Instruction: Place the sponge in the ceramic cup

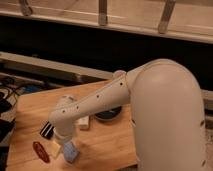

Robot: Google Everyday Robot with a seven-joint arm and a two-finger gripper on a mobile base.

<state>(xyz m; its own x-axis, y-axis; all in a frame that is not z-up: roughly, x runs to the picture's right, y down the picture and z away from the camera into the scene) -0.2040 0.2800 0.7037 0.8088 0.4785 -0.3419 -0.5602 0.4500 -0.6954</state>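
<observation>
Sitting near the front edge of the wooden table (30, 107), the sponge (71, 154) shows as a blue-grey block, tilted rather than flat. It is clearly outside the ceramic cup (84, 122).

- Gripper (67, 147): right at the sponge's upper side, wrist pointing down. Cannot tell whether it has pinched the sponge or only meets it.
- Cup: pale, half hidden behind the white arm (95, 102), farther back and to the right of the sponge, just beside the dark round bowl (109, 115). Its mouth is not visible.
- Left of the sponge: red-brown oval thing (41, 151), near but apart. Black ribbed bar (46, 130) lies behind that, by the wrist.

Step in hand, as I judge it: the pick-up, though whether the sponge is in hold yet is unclear.

Next move calls for a firm hold, then a lift clear of the table. The carry goes back and right to the cup, stopping short of the bowl. The cup is narrow, so the sponge should go in edge-first, centred over the mouth.
</observation>
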